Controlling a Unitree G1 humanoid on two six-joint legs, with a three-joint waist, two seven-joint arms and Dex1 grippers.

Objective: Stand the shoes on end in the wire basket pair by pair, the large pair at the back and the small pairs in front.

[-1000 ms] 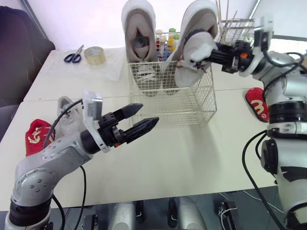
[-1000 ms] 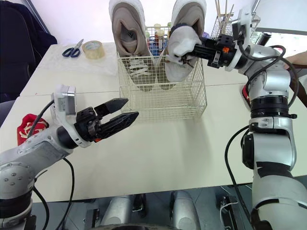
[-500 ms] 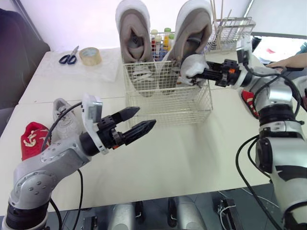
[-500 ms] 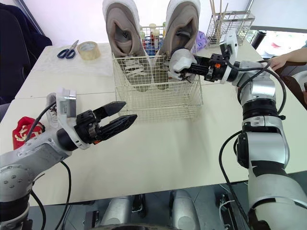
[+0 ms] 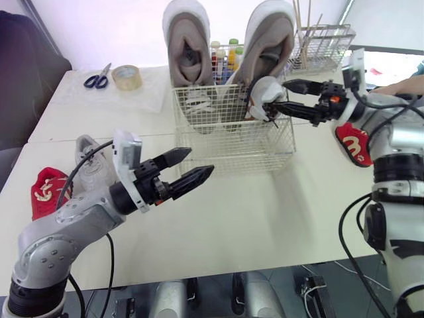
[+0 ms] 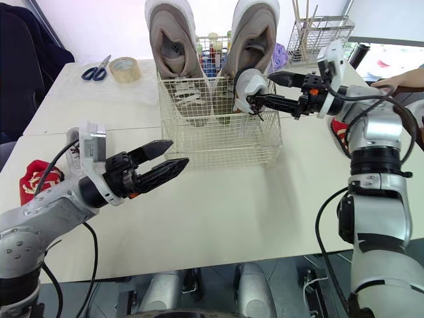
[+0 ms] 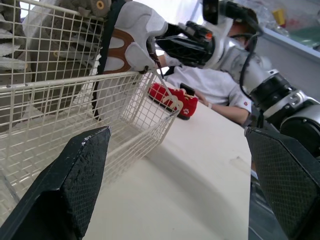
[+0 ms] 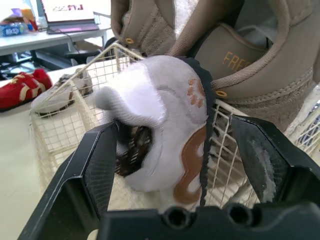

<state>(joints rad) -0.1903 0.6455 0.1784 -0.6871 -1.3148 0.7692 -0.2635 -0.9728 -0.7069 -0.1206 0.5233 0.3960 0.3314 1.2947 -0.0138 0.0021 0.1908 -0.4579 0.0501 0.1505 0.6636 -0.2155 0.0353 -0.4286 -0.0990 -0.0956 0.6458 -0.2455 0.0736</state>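
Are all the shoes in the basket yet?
Not yet. Done: the two big shoes stand at the back of the wire basket. In hand: a small white shoe stands at its front right corner, the open right gripper around it. Left on the table: a pale shoe, a red shoe beside it, another red shoe at the right. The left gripper hovers open.
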